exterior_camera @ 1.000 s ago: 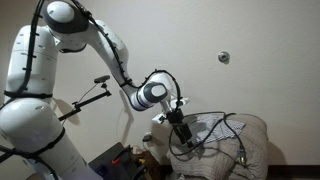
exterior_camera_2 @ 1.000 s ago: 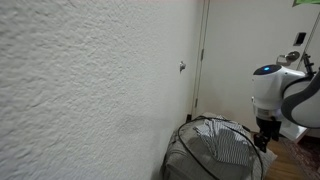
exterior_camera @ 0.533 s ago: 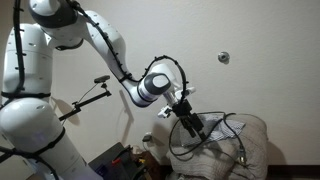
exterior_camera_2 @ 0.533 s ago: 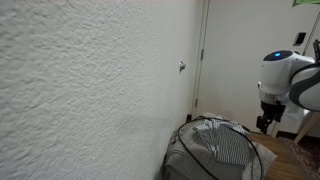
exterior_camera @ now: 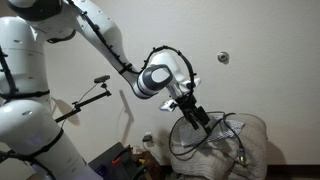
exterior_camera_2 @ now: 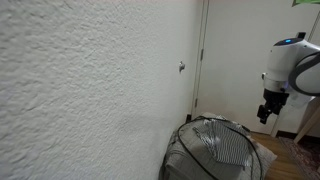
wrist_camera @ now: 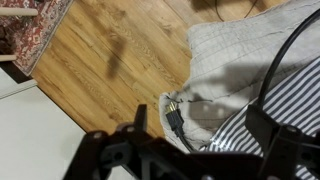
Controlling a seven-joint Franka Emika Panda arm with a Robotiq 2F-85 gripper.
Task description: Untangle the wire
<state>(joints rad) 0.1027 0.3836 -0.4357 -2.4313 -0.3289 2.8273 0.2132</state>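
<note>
The gripper [exterior_camera: 201, 122] hangs above the striped cloth [exterior_camera_2: 226, 148], its jaws wide open and holding nothing. The wire [wrist_camera: 283, 55] lies in loops on the cloth, with its plug end [wrist_camera: 172, 113] near the cloth's edge.

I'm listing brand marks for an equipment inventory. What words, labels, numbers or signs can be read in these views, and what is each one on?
None: no text can be read in any view.
White robot arm: no legible logo or label; any marking is too small to tell.
Striped cloth: a stripe pattern only, no print.
Wall fixture: too small to show any marking.
</note>
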